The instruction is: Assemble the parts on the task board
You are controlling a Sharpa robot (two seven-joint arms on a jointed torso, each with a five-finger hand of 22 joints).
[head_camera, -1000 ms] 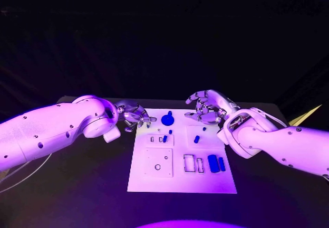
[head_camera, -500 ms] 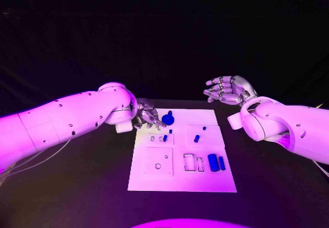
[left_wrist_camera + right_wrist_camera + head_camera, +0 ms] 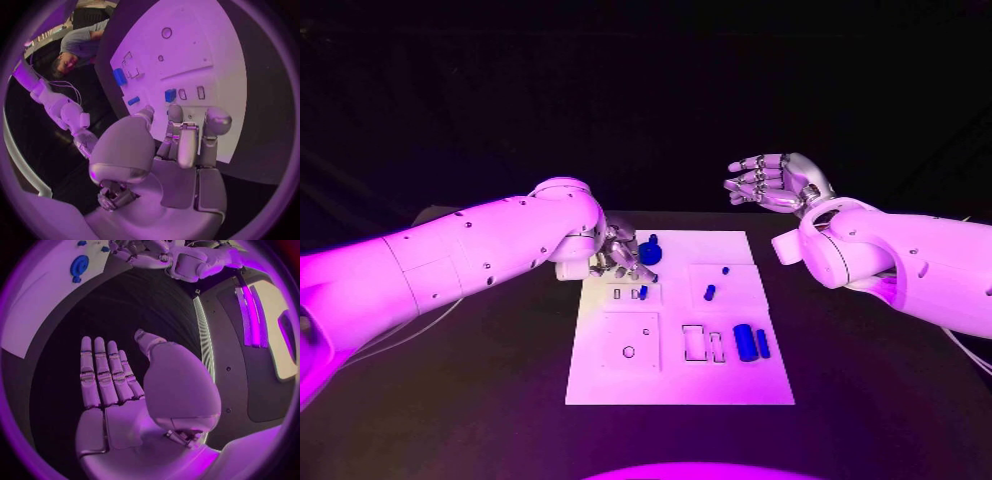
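Note:
The white task board (image 3: 678, 385) lies in the middle of the table. A round blue part (image 3: 649, 252) with a peg stands near its far left corner. Small blue parts (image 3: 710, 292) lie mid-board, and two blue cylinders (image 3: 750, 343) lie side by side at the right. My left hand (image 3: 617, 256) hovers over the board's far left edge, just beside the round part, fingers bent down and holding nothing. In the left wrist view its fingers (image 3: 187, 135) point at the board (image 3: 206, 55) near a blue part (image 3: 170, 95). My right hand (image 3: 773, 180) is raised beyond the board's far right corner, with nothing in its open palm (image 3: 125, 390).
Rectangular recesses (image 3: 697, 342) and a square plate with a hole (image 3: 630, 342) mark the board's near half. Black table (image 3: 473, 400) surrounds the board. In the right wrist view the round blue part (image 3: 79, 265) and my left hand (image 3: 144, 252) appear far off.
My left hand has moved in over the board's far left edge toward the round part. My right hand has drawn back to the far right.

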